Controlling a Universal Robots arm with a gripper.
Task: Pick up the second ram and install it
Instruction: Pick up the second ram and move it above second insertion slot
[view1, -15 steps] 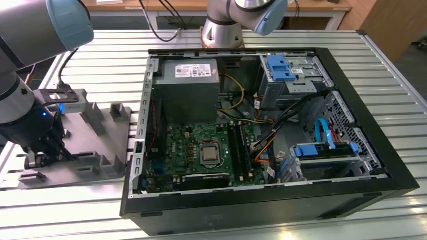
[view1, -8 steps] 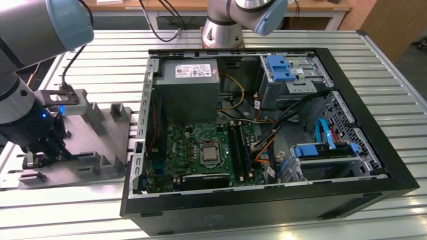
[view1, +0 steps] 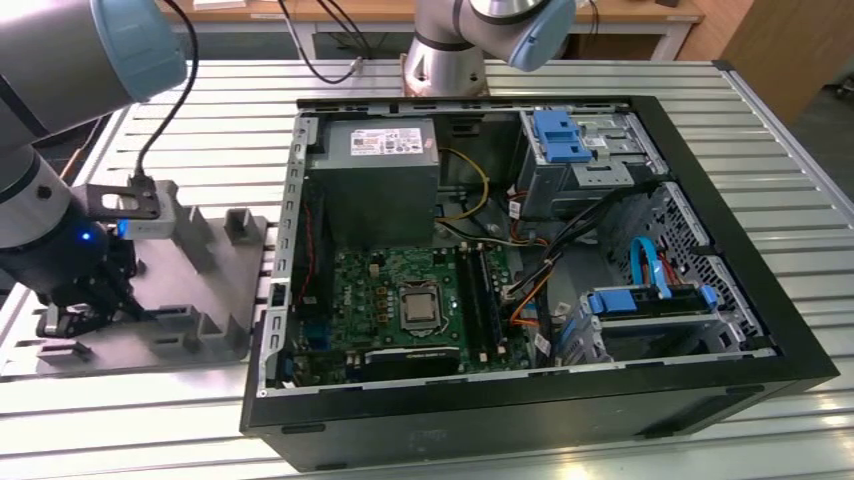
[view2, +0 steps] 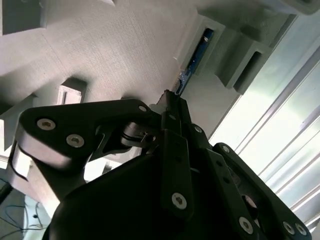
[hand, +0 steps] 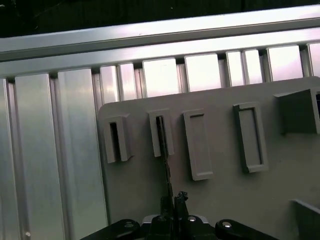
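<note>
The second ram (view2: 197, 55) is a thin blue-green stick standing on edge in a slotted post of the grey moulded tray (view1: 200, 290). In the first wrist view the second ram (hand: 164, 155) is a dark line running from a tray post down to my fingertips. My gripper (view2: 170, 100) sits low over the tray at the exterior view's left, its fingers closed together on the near end of the stick. The gripper (hand: 173, 200) has the stick's edge between its tips. In the exterior view the gripper (view1: 74, 318) hides the stick.
An open computer case (view1: 747, 300) lies at the exterior view's right, with the green motherboard (view1: 387, 290) and its long black memory slots (view1: 483, 295) inside. The ribbed metal table (hand: 55, 150) surrounds the tray. Several upright posts (hand: 250, 137) stand on the tray.
</note>
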